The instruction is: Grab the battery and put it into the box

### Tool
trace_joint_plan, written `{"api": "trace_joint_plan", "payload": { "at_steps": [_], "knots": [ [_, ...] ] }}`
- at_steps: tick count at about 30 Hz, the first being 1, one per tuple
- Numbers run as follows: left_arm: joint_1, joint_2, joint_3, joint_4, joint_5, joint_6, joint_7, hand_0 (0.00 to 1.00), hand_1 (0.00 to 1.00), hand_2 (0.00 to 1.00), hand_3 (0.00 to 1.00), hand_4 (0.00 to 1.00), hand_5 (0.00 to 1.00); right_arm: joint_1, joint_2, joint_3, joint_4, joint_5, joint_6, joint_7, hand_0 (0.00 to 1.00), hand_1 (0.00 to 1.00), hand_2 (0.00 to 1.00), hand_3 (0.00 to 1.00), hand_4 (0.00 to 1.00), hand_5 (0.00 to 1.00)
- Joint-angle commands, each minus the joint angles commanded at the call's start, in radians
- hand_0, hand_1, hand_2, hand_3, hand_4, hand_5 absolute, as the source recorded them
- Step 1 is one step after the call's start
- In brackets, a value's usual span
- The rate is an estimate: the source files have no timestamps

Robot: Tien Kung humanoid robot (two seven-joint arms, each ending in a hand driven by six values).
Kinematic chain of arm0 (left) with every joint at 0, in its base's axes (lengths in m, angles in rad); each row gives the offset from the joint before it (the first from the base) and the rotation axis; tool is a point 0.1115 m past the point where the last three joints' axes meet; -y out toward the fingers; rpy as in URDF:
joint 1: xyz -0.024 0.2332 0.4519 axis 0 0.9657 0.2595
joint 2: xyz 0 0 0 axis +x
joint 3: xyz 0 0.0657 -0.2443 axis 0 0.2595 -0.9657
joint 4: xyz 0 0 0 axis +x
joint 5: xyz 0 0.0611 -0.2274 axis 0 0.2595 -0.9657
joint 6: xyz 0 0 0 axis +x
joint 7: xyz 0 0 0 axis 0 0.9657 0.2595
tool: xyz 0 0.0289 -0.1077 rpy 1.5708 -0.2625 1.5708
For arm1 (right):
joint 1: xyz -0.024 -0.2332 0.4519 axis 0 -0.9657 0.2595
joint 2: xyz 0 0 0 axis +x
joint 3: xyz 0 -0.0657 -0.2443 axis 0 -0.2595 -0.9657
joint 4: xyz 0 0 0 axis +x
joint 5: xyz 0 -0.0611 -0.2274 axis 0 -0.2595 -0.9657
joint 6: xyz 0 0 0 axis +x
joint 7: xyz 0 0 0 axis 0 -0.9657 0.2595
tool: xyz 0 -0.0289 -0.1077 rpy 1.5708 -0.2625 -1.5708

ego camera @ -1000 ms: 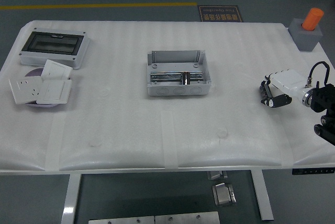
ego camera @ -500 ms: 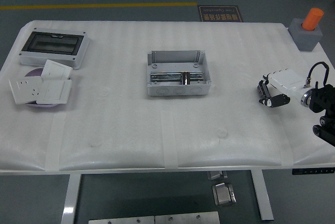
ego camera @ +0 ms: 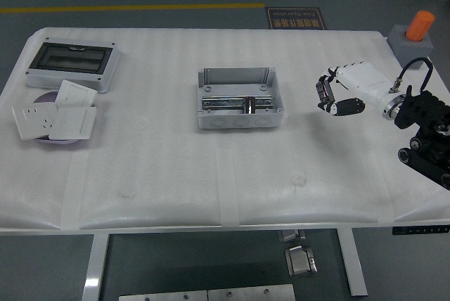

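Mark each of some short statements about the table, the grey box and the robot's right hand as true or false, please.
1. The grey box lies open near the middle of the table. True.
2. The right hand rests inside the grey box. False: it is to the right of the box, apart from it.
3. An orange cylinder stands on a grey block at the far right corner. True.
4. The white switch plates lie to the right of the grey box. False: they lie at the left side of the table.
5. The left arm reaches over the table. False: it is not in view.
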Motion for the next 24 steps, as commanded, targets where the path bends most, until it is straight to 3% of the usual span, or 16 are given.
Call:
{"api": "trace_joint_plan", "payload": {
  "at_steps": [3, 6, 14, 24],
  "knots": [
    [0.000, -0.002, 0.018, 0.002, -0.020, 0.000, 0.000, 0.590, 0.617, 0.496, 0.657, 0.592, 0.379, 0.038, 0.058, 0.007, 0.004, 0.014, 0.001, -0.005, 0.572, 0.622, 0.661, 0.662, 0.341, 0.217],
    [0.000, -0.001, 0.022, 0.003, -0.025, 0.000, 0.001, 0.589, 0.617, 0.496, 0.657, 0.593, 0.379, 0.058, 0.089, 0.000, -0.011, 0.031, 0.002, -0.004, 0.568, 0.624, 0.662, 0.662, 0.347, 0.218],
    [-0.002, 0.002, -0.006, 0.007, 0.002, -0.003, 0.015, 0.589, 0.617, 0.495, 0.657, 0.593, 0.378, 0.116, 0.199, -0.053, -0.129, 0.144, 0.009, 0.004, 0.568, 0.622, 0.663, 0.665, 0.348, 0.223],
    [-0.007, 0.004, -0.021, 0.007, 0.022, -0.005, 0.022, 0.591, 0.617, 0.498, 0.657, 0.595, 0.376, 0.118, 0.275, -0.089, -0.192, 0.185, 0.067, -0.024, 0.571, 0.628, 0.681, 0.670, 0.360, 0.232]
  ]
}}
